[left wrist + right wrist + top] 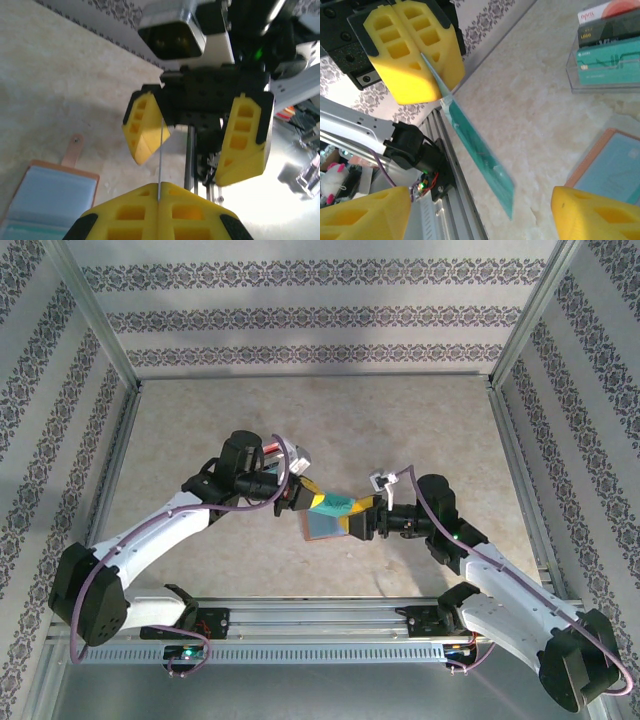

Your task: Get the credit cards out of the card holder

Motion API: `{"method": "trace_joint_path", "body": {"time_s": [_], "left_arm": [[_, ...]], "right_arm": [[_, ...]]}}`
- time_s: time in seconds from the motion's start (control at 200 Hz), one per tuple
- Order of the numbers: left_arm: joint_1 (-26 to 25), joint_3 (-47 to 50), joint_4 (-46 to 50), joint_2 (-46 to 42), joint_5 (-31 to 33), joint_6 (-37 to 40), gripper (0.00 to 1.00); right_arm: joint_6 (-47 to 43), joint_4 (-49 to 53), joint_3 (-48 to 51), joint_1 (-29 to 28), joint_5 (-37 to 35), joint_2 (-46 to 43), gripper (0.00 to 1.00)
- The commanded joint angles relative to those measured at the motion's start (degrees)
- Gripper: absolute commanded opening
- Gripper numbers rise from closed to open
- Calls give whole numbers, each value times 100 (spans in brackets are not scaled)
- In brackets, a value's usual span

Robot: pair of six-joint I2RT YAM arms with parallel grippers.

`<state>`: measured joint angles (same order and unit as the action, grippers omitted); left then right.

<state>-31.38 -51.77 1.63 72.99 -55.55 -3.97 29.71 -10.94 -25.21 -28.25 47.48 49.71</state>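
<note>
1. Over on the left, the left gripper point(158, 192) has its fingers clamped together on one end of a thin, glossy teal credit card point(479, 150), held up off the marbled surface point(420, 430).
2. Card's long axis runs straight at the right gripper point(192, 162), whose chunky yellow fingers stand wide apart either side of the far end.
3. Just below, the brown leather card holder point(615, 165) lies open, so I'd say it's the left arm's card to pass to the right arm.

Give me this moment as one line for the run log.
left claw: shut on teal card | right claw: open, holding nothing | card holder: lying open
</note>
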Motion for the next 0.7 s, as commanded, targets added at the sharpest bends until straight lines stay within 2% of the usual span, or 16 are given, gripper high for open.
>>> {"method": "trace_joint_path", "body": {"time_s": [0.0,0.13,0.355,0.47,0.595,0.695], "left_arm": [[58,95,-920,-73,-12,-679,0],[57,134,-1168,-22,-160,-904,0],[180,-14,-640,91,-311,-692,1],[246,-438,354,165,-405,-71,25],[242,-1237,2040,318,-261,1137,53],[230,-1918,3334,598,2,2124,69]], "right_arm": [[313,-885,55,-30,-52,35,66],[378,-1193,12,-97,-80,165,34],[217,-1042,-83,-128,60,119,0],[-15,-593,-155,-137,-35,36,0],[-317,1,-296,-146,-51,45,0],[-491,339,-419,-173,116,97,0]]}}
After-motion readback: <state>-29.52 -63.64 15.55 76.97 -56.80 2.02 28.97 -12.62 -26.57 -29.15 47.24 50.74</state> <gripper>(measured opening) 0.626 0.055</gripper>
